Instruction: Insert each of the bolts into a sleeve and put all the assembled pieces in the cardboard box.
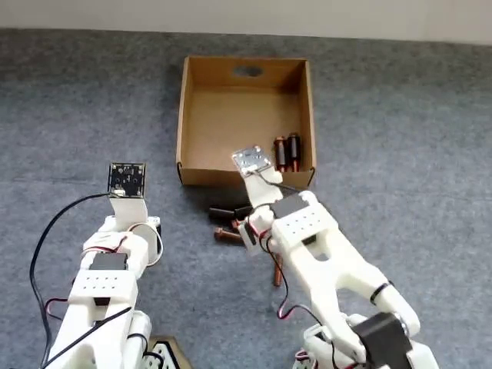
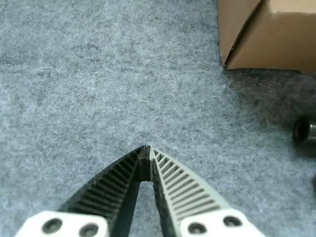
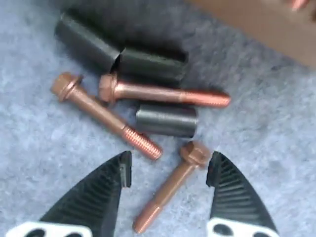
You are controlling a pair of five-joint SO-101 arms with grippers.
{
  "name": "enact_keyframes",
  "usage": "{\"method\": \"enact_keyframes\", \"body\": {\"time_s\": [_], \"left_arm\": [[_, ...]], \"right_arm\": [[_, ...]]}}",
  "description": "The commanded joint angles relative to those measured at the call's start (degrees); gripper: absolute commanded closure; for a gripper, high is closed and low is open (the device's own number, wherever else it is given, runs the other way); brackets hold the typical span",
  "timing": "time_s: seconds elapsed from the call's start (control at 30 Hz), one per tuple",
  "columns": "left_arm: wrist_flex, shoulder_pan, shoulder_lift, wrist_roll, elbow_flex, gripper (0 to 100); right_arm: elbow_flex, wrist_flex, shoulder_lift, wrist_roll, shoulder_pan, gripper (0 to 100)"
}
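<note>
Carpet (image 1: 415, 154): grey, bears everything.
Box (image 1: 182, 123): open-topped; two assembled pieces (image 1: 286, 152) lie in its near right corner.
Right claw (image 3: 170, 165): spread wide, holding nothing, straddling the head end of the nearest bolt (image 3: 165, 195).
Left claw (image 2: 147, 153): closed tip to tip, empty, over bare carpet near a box corner.
Sleeves (image 3: 167, 120): three, black, lying on the carpet just in front of the box.
Bolts (image 3: 163, 94): three loose, copper-coloured, among the sleeves; none inserted.
Handling: a bolt is likely stiff, light, smooth and prone to roll. It is best pinched across the plain shank just below the head, leaving the threaded end free for a sleeve.
</note>
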Motion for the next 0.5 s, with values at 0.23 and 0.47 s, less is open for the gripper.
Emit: {"method": "enact_keyframes", "body": {"time_s": [0.23,0.47], "left_arm": [[-0.88,0.75,-0.22,-0.26,-0.4,98],[-0.88,0.75,-0.13,-0.26,-0.4,98]], "right_arm": [[-3.82,-1.1,1.63,-0.53,0.92,76.0],[-1.45,-8.31,1.63,-0.53,0.48,76.0]]}}
